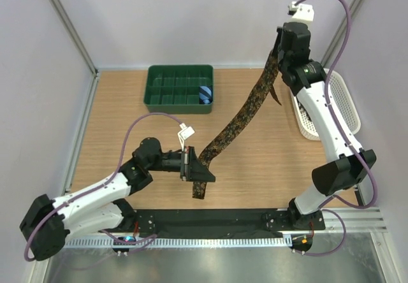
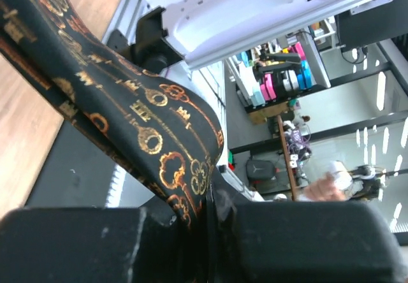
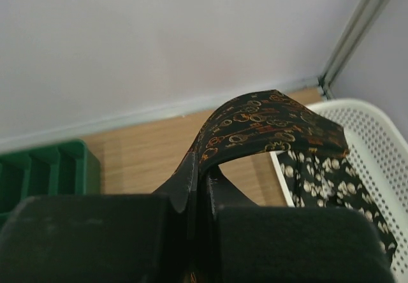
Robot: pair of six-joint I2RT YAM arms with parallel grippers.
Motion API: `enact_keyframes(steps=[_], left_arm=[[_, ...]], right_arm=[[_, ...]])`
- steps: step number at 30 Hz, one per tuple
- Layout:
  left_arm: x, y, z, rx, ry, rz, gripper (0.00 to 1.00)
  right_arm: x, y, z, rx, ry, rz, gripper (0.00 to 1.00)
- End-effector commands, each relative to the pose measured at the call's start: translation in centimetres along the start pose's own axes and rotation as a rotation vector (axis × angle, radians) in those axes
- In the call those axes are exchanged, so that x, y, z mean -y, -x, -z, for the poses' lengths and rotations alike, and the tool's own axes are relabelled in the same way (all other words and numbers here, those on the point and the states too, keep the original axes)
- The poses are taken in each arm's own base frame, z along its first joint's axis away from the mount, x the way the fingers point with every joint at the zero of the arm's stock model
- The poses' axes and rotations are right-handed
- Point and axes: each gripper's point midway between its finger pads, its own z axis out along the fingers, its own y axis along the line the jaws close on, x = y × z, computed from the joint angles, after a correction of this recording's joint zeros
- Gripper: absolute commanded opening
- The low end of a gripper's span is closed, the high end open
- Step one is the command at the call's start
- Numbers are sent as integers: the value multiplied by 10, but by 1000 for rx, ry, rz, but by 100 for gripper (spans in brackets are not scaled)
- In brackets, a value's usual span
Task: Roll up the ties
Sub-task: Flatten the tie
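A dark brown tie (image 1: 245,111) with gold-orange key motifs stretches in the air diagonally across the table. My right gripper (image 1: 275,53) is shut on its narrow part, high at the back right; in the right wrist view the tie (image 3: 268,120) arches out from between the shut jaws of that gripper (image 3: 204,181). My left gripper (image 1: 190,164) is shut on the wide part near the front, and the wide end (image 1: 201,188) hangs below it. The left wrist view shows the fabric (image 2: 146,123) pinched in that gripper (image 2: 213,200). A second tie (image 3: 319,181), black with pale spots, lies in the white basket.
A green compartment tray (image 1: 172,79) stands at the back with a small blue striped roll (image 1: 205,95) in its right compartment. The white basket (image 1: 344,101) sits at the right edge under the right arm. Metal frame posts stand at the back corners.
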Motion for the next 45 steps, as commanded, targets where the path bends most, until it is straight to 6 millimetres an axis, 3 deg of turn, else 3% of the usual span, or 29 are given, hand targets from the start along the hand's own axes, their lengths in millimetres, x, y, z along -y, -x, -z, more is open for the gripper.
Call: enact_keyframes(steps=[1,2,3,4,5,6,7,9,11,12,13,14,15,17,18,19,20,21,22,23,24,25,26,28,29,31,39,41,45], left_arm=[[47,11,11,9,-24,61,12],[58,16,16,30,-15,41,13],[84,34,19,70,-27,-18,14],[85,38,21,77,19,10,14],[99,46,22,97,7,-7,14],[128,62,25,121,-15,-25,15],[134,68,24,123,3,-2,15],[168,93,21,152,-38,-15,14],[187,109,18,177,-61,-15,11],[183,117,10,177,-49,8,10],[200,127,11,198,-76,4,10],[204,134,8,207,-78,10,18],[208,140,6,215,-85,10,18],[220,154,1,228,-102,1,18],[222,159,0,244,-98,0,19],[218,165,-5,245,-88,10,20],[231,171,-4,258,-109,0,20],[231,175,-5,262,-105,8,20],[234,179,-6,264,-111,19,19],[239,185,-9,267,-122,34,19],[245,189,-8,275,-137,29,19],[248,192,-8,282,-143,30,19],[247,196,-10,287,-141,36,20],[257,201,-8,302,-157,35,20],[258,205,-7,312,-158,43,20],[256,208,-7,329,-150,46,20],[235,212,-7,369,-110,83,20],[234,212,-7,368,-108,93,20],[235,212,-8,363,-114,99,20]], right_arm=[[24,-9,3,-18,17,-143,1],[28,-15,0,-31,34,-173,1],[40,-32,-7,-70,21,-195,1],[39,-42,-10,-96,40,-223,1],[39,-45,-11,-102,47,-261,1],[42,-65,-14,-141,44,-266,2],[42,-72,-14,-154,48,-278,2],[37,-95,-14,-190,71,-301,7],[26,-105,-12,-206,138,-330,17],[21,-121,-8,-241,167,-336,25],[14,-128,-5,-261,212,-338,57],[3,-133,2,-290,282,-343,72],[-1,-145,7,-319,317,-316,77],[-9,-137,20,-284,407,-283,81],[-10,-150,27,-299,434,-269,82],[-8,-137,38,-244,458,-250,82],[-12,-124,43,-172,502,-235,82],[-16,-139,54,-181,560,-221,82],[-20,-134,62,-136,611,-198,82],[-25,-109,76,-23,676,-190,81],[-26,-125,81,-30,703,-186,81],[-33,-123,91,-13,761,-191,81],[-37,-108,100,51,809,-197,80],[-50,-112,119,53,930,-208,80],[-58,-98,134,114,1013,-212,80],[-60,-95,143,125,1041,-228,81],[-87,-63,250,273,1474,-104,81],[-90,-47,277,334,1551,-79,81],[-104,-28,316,337,1679,-24,81]])
